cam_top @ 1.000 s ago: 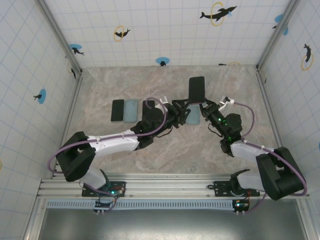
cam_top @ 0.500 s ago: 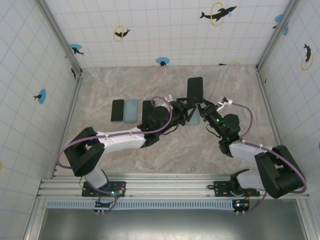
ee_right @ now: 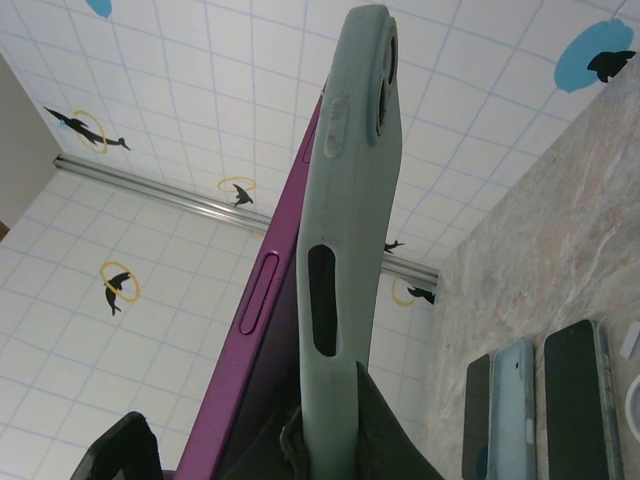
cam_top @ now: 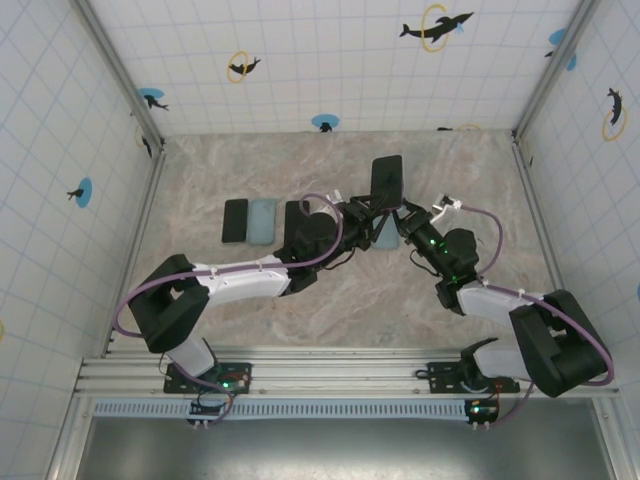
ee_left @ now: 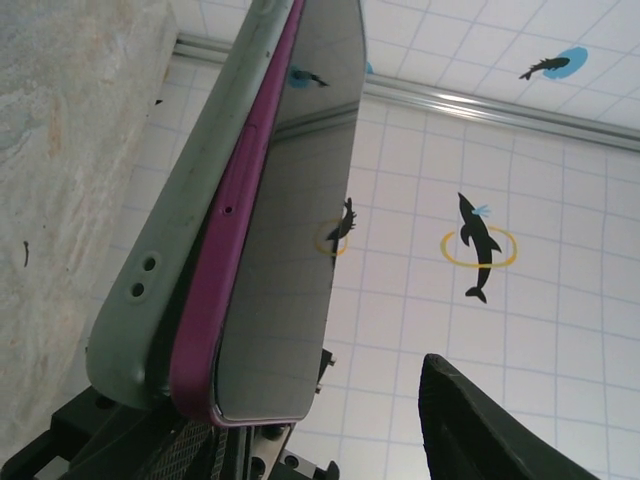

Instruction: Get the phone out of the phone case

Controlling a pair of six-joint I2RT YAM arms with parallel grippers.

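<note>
Phone [cam_top: 386, 181], held upright in phone case [ee_right: 345, 200], displaced slightly leftward in top view, toward left arm; left gripper [cam_top: 364, 213] advanced toward phone, gap to it narrowed; left arm elbow [cam_top: 172, 308] swung rightward, toward table centre, most of this travel completed in first half of interval; purple cable loop [cam_top: 322, 205] above left wrist carried rightward with gripper; right gripper [cam_top: 400, 219] shifted slightly leftward together with phone; right forearm drawn after it by small amount.
</note>
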